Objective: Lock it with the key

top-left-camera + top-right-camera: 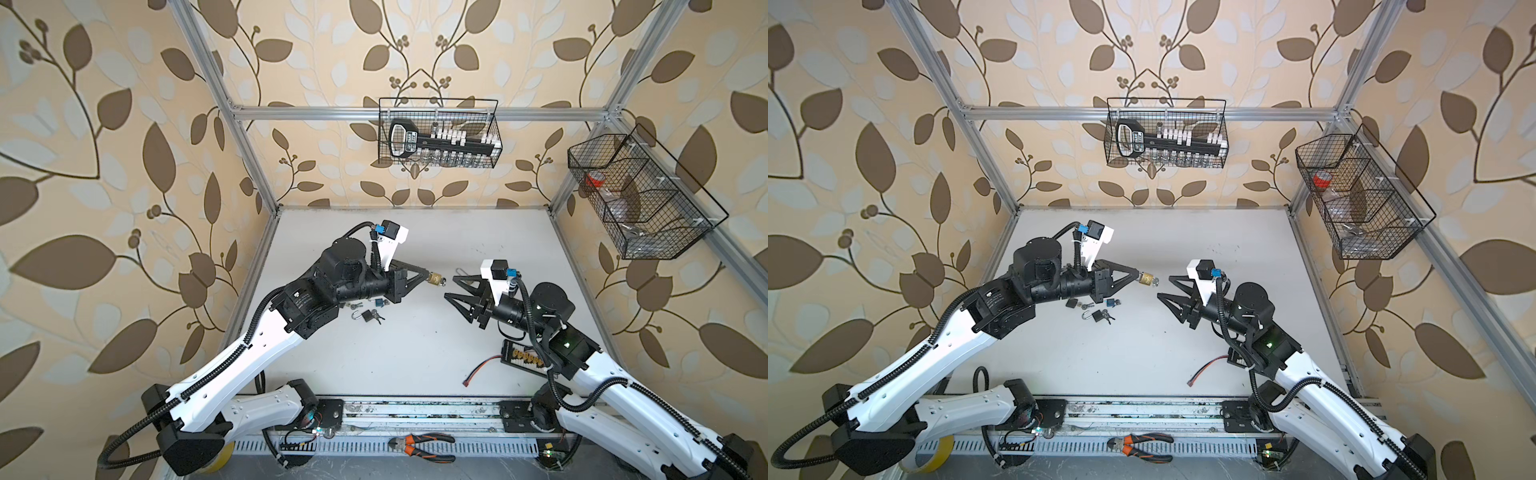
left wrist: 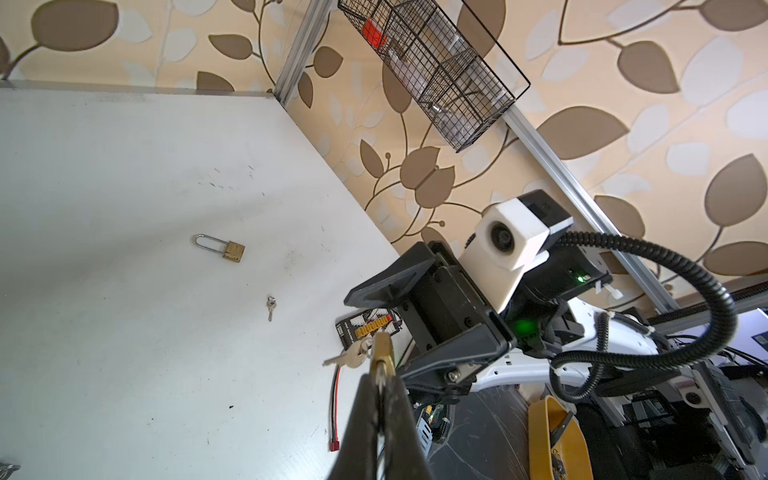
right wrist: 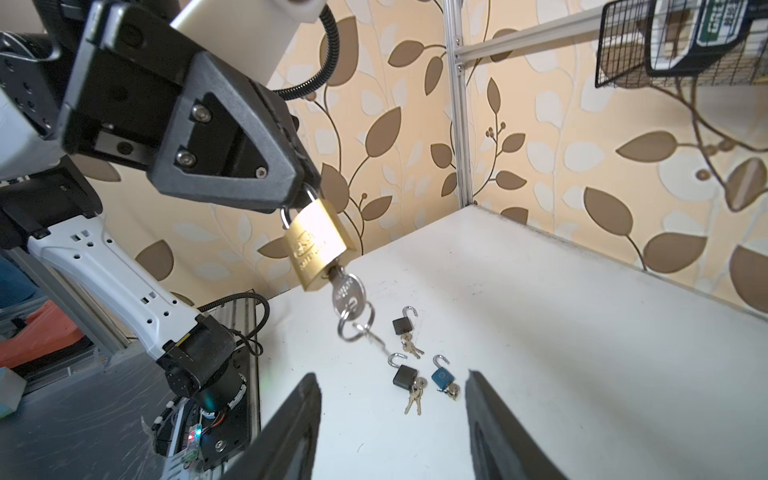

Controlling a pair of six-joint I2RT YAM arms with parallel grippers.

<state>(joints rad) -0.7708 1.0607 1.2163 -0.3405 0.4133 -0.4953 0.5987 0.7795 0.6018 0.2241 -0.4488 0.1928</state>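
In both top views the left pincer (image 1: 428, 277) is shut tight on the brass padlock (image 1: 435, 278), holding it in the air over the middle of the worktop (image 1: 415, 340), keyhole end turned toward the other arm. The key (image 1: 444, 282) sticks out of that end. This looks like a presenting hold: one arm steadies the lock body so the other can turn the key. The right pincer (image 1: 452, 287) faces it from just beside, jaws apart and empty.

The left wrist view looks along the closed fingers (image 2: 365, 415) to the padlock (image 2: 382, 353) edge-on, the key (image 2: 349, 357) off to one side. A long-shackled padlock (image 2: 222, 249) and a loose key (image 2: 270, 305) lie on the worktop, well apart from the action.

The right wrist view shows the lock (image 3: 318, 245) best: polished brass, stamped face, steel shackle pinched in the left pincer (image 3: 305, 187), which leaves the body hanging tilted. The key (image 3: 348, 291) is seated in the cylinder, a ring dangling from it. The right pincer (image 3: 390, 378) frames the scene half open, gripping nothing. Three small padlocks (image 3: 404, 376) with open shackles lie below.
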